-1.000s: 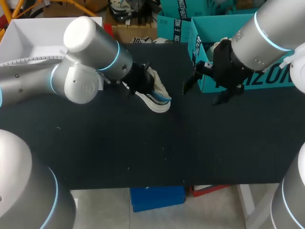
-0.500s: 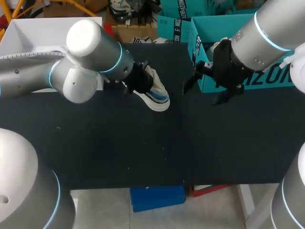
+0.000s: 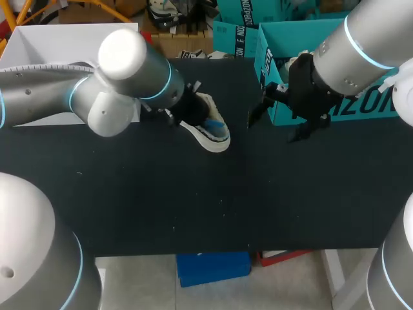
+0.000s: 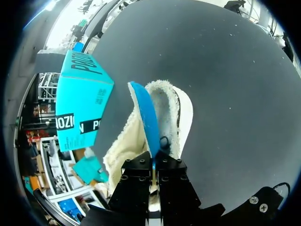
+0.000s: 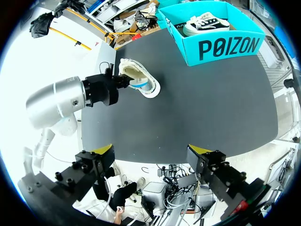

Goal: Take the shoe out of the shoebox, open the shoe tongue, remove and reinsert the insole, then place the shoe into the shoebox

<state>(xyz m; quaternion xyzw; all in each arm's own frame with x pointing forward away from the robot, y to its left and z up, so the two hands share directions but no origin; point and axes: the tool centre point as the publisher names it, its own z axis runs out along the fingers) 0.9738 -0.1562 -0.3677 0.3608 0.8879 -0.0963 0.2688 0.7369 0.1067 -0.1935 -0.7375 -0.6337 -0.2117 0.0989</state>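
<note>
Left gripper [image 4: 154, 165] clamped on blue insole [image 4: 146, 117]; insole runs straight ahead of jaws, along long axis of shoe [image 4: 184, 110]. Right gripper [image 5: 151, 150] jaws apart, well away.

gripper [image 4: 154, 168] pinching blue insole [image 4: 146, 117], shoe [image 4: 184, 113] (fleece-lined)

Two shoes — fleecy shoe [image 4: 181, 113] out, black-and-white sneaker [image 5: 207, 22] boxed — one teal shoebox [image 5: 225, 44], one blue insole [image 4: 146, 117]
</note>
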